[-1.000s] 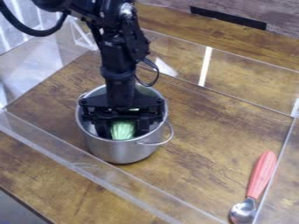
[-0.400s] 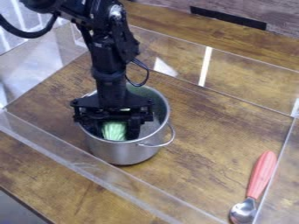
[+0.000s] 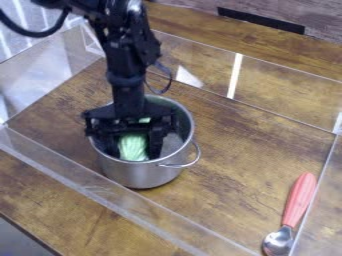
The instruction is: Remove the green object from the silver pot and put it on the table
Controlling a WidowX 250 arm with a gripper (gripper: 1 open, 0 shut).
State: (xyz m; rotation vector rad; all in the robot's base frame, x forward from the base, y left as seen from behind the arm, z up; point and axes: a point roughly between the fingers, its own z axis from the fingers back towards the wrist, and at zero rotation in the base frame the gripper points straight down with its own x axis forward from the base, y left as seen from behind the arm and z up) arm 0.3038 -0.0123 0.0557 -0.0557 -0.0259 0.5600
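- My gripper [image 3: 130,143] was closed on the green vegetable [image 3: 134,148], as far as I could judge, its fingers reaching down inside the pot.
- The vegetable sat between and just beneath the fingertips, within the steel pot [image 3: 140,175] that ringed them.
- I judged a slow, straight lift best, clearing the rim and the wire handle [image 3: 182,157] beside the gripper.
- Past that, the bench [image 3: 238,160] to the handle's side offered a landing.

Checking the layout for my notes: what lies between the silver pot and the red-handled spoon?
Only bare table between pot and spoon, in the camera view.
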